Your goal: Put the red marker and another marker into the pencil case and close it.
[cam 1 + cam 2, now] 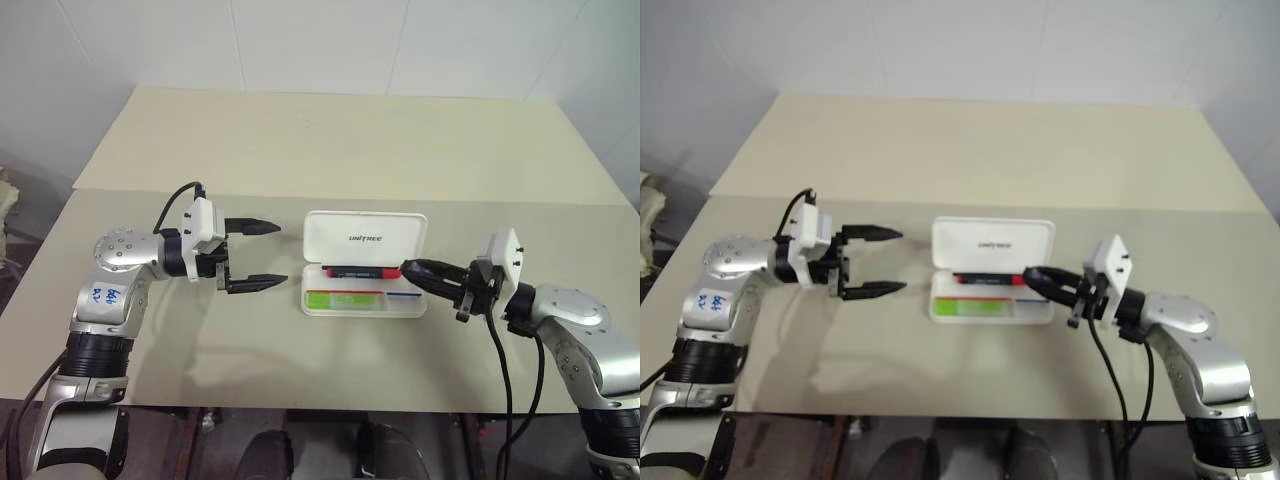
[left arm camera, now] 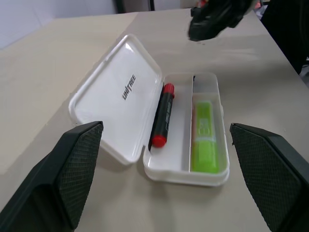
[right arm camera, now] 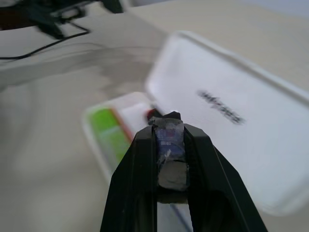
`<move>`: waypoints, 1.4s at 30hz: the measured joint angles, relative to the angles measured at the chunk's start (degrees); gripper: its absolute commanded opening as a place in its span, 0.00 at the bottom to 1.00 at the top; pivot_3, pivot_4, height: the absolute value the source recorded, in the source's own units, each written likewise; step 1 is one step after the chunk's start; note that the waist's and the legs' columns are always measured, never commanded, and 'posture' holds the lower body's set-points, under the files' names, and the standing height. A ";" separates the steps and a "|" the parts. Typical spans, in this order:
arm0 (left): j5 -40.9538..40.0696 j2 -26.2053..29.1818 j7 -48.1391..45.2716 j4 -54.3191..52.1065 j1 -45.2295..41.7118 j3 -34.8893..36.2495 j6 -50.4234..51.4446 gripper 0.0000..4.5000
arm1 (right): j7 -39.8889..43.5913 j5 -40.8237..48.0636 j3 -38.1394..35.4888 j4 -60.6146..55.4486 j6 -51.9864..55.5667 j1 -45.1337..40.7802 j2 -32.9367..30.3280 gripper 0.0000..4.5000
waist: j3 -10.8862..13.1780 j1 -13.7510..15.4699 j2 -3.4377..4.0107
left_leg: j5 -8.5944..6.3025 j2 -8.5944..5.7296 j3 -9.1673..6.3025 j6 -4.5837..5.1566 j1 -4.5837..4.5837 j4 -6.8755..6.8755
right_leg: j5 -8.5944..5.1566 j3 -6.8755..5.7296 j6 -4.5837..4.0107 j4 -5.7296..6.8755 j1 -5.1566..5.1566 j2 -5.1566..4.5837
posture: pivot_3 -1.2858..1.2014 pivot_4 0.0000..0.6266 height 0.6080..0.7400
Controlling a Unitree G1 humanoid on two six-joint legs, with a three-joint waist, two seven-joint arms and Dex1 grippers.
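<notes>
Mid-frame, open case (image 1: 365,240) on bare table (image 1: 330,150) holds red marker (image 1: 360,271) and highlighter (image 1: 345,299); left gripper (image 1: 255,254) spread empty, right gripper (image 1: 412,269) clenched on a small object.

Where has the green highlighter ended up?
The green highlighter lies in the open pencil case, in the front compartment nearest the robot, with the red marker in the compartment behind it.
</notes>
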 measured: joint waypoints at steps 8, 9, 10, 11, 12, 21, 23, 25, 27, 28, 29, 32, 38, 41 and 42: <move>-0.20 0.41 1.21 -4.70 2.66 0.00 0.93 1.00 | 9.86 -6.60 6.23 12.92 -7.49 -6.55 -0.52 0.09 | 0.01 0.51 -0.03 | 0.01 0.01 0.02 -0.01 0.01 0.10 | 0.00 -0.01 0.00 0.01 0.03 0.00 | 0.52 0.24 1.00; -0.22 0.46 1.27 -4.98 2.88 0.02 1.08 1.00 | 10.74 -7.24 6.29 14.36 -8.35 -6.94 -0.73 0.09 | 0.01 0.54 -0.03 | 0.01 0.01 0.02 -0.01 0.00 0.09 | 0.00 -0.01 0.00 0.01 0.03 0.00 | 0.52 0.24 1.00; -0.23 0.56 1.37 -5.47 3.26 0.03 1.37 1.00 | 11.71 -7.89 6.35 15.75 -9.26 -7.36 -0.80 0.09 | 0.01 0.52 -0.03 | 0.01 0.01 0.01 -0.01 0.01 0.09 | 0.00 -0.03 0.00 0.01 0.03 0.00 | 0.52 0.24 1.00; -0.24 0.61 1.45 -6.06 3.60 0.01 1.63 1.00 | 12.66 -8.37 6.42 17.07 -10.11 -7.75 -0.81 0.09 | 0.01 0.50 -0.03 | 0.01 0.01 0.02 -0.01 0.01 0.08 | 0.00 -0.03 0.00 0.01 0.03 0.00 | 0.52 0.24 1.00; -0.26 0.64 1.53 -6.22 3.65 0.00 1.73 1.00 | 13.54 -8.80 6.53 18.07 -10.63 -8.03 -0.83 0.09 | 0.01 0.50 -0.03 | 0.01 0.01 0.02 -0.02 0.01 0.07 | 0.00 -0.04 0.00 0.01 0.03 0.00 | 0.52 0.24 1.00; -0.35 0.84 2.20 -6.40 3.63 0.00 2.17 1.00 | 17.34 -11.31 7.20 24.07 -14.89 -8.82 -1.08 0.09 | 0.02 0.47 -0.03 | 0.02 0.02 0.05 -0.04 0.01 0.10 | 0.00 -0.05 0.00 0.00 0.03 0.01 | 0.52 0.24 1.00; -0.35 0.84 2.20 -6.34 3.45 -0.03 2.18 1.00 | 18.07 -12.20 7.68 24.27 -16.34 -8.85 -1.13 0.09 | 0.02 0.46 -0.03 | 0.02 0.02 0.05 -0.05 0.02 0.10 | 0.00 -0.05 0.00 0.00 0.04 0.01 | 0.52 0.24 1.00; -0.35 0.84 2.20 -6.31 3.33 -0.03 2.17 1.00 | 18.69 -12.91 8.07 24.73 -17.40 -8.71 -1.15 0.09 | 0.02 0.50 -0.03 | 0.02 0.02 0.06 -0.05 0.02 0.11 | 0.00 -0.04 0.00 0.00 0.04 0.00 | 0.52 0.24 1.00; -0.35 0.84 2.20 -6.20 3.32 -0.05 2.17 1.00 | 18.70 -12.92 8.06 25.72 -17.43 -8.72 -1.14 0.09 | 0.02 0.49 -0.03 | 0.02 0.02 0.06 -0.05 0.02 0.13 | 0.00 -0.04 0.00 0.00 0.05 0.00 | 0.52 0.24 1.00; -0.35 0.84 2.20 -6.18 3.31 -0.05 2.17 1.00 | 18.70 -12.94 8.06 26.19 -17.45 -8.73 -1.13 0.09 | 0.02 0.49 -0.03 | 0.02 0.02 0.06 -0.05 0.02 0.13 | 0.00 -0.04 0.00 0.00 0.05 0.00 | 0.52 0.24 1.00; -0.35 0.84 2.20 -6.12 3.26 -0.06 2.17 1.00 | 18.67 -13.01 8.06 26.69 -17.47 -8.82 -1.13 0.25 | 0.01 0.48 -0.03 | 0.03 0.02 0.06 -0.05 0.02 0.13 | 0.00 -0.05 0.00 0.00 0.05 0.01 | 0.52 0.24 1.00; -0.35 0.83 2.19 -5.98 2.67 -0.22 2.17 1.00 | 18.45 -13.30 8.06 28.15 -17.86 -9.70 -0.81 0.46 | 0.02 0.46 -0.03 | 0.03 0.02 0.06 -0.05 0.02 0.13 | 0.00 -0.05 0.00 0.00 0.05 0.01 | 0.52 0.24 1.00; -0.35 0.73 2.19 -5.79 1.64 -0.45 2.15 1.00 | 17.70 -13.30 8.05 28.06 -18.70 -10.63 0.45 0.94 | 0.02 0.51 -0.03 | 0.03 0.02 0.07 -0.05 0.01 0.13 | 0.00 -0.05 0.00 0.00 0.05 0.00 | 0.52 0.24 1.00; -0.34 0.66 2.19 -5.71 1.62 -0.49 2.13 1.00 | 17.37 -12.70 7.95 26.05 -17.98 -10.22 0.50 0.99 | 0.02 0.50 -0.03 | 0.03 0.02 0.07 -0.05 0.01 0.12 | 0.00 -0.05 0.01 0.00 0.05 0.01 | 0.52 0.24 1.00; -0.34 0.61 2.19 -5.69 1.59 -0.52 2.13 1.00 | 17.26 -12.38 7.73 25.25 -17.42 -10.16 0.49 0.99 | 0.02 0.50 -0.03 | 0.03 0.02 0.06 -0.06 0.01 0.12 | 0.00 -0.05 0.00 0.00 0.05 0.01 | 0.52 0.24 1.00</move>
